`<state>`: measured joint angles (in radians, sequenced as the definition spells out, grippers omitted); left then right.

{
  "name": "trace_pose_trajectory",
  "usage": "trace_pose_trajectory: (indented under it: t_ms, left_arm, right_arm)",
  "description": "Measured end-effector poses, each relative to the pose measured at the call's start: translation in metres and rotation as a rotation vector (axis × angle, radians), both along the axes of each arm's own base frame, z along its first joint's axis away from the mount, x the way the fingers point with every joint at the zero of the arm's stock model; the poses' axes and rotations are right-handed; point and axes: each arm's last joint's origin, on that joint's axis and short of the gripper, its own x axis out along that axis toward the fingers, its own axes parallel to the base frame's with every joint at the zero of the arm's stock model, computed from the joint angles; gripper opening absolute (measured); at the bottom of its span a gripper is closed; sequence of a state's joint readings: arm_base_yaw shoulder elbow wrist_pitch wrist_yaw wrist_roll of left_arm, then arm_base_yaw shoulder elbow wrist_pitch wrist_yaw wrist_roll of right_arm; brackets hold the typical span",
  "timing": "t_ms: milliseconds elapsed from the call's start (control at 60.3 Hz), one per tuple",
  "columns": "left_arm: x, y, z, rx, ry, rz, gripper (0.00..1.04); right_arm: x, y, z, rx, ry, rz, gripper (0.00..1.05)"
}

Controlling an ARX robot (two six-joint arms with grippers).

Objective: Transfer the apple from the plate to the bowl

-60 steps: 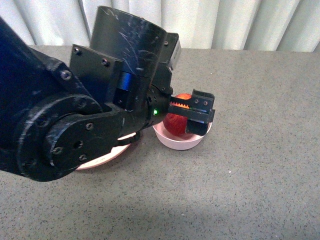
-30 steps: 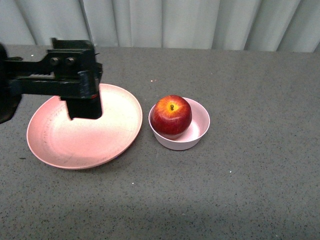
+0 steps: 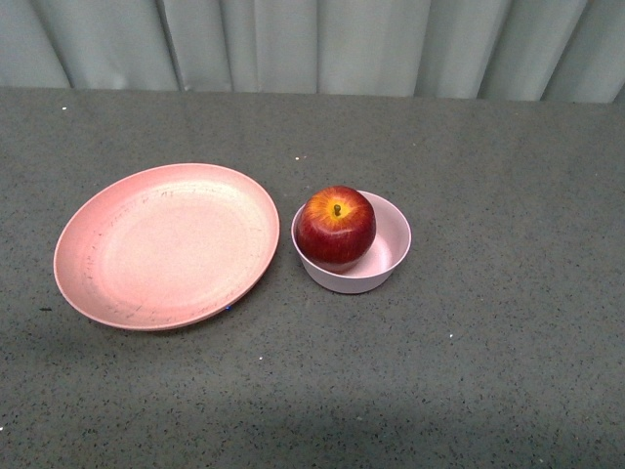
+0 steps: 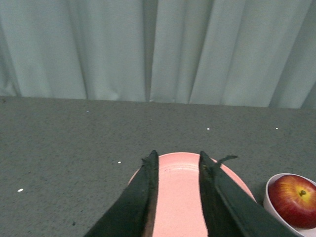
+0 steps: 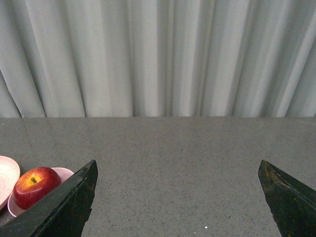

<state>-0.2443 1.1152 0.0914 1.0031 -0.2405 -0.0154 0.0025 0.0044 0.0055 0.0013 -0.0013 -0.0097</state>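
The apple (image 3: 335,224) hides the bowl (image 3: 389,256)'s left inner wall and floor. In the left wrist view the gripper (image 4: 177,163) covers much of the plate (image 4: 178,197) (bowl cut off).

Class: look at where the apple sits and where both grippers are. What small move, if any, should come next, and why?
Probably none beyond keeping both arms back: the apple sits in the bowl, the plate is bare, and the left gripper and right gripper are open, holding nothing.

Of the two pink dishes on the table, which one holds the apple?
The small, deep pale-pink bowl holds the apple. The wide, shallow salmon-pink plate beside it has nothing on it.
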Motion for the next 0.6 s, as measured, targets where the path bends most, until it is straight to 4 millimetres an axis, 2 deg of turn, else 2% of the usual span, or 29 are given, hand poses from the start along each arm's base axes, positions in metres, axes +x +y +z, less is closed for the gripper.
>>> trace_pose_trajectory:
  t_ms: [116,597]
  left_arm:
    - [-0.009,0.008,0.001,0.001,-0.005,-0.003,0.04]
    - [-0.041,0.036,0.01,0.003,-0.032,0.005,0.04]
  right_arm:
    - [0.0,0.0,0.0,0.0,0.0,0.0,0.95]
    - [0.0,0.0,0.0,0.0,-0.001,-0.001,0.95]
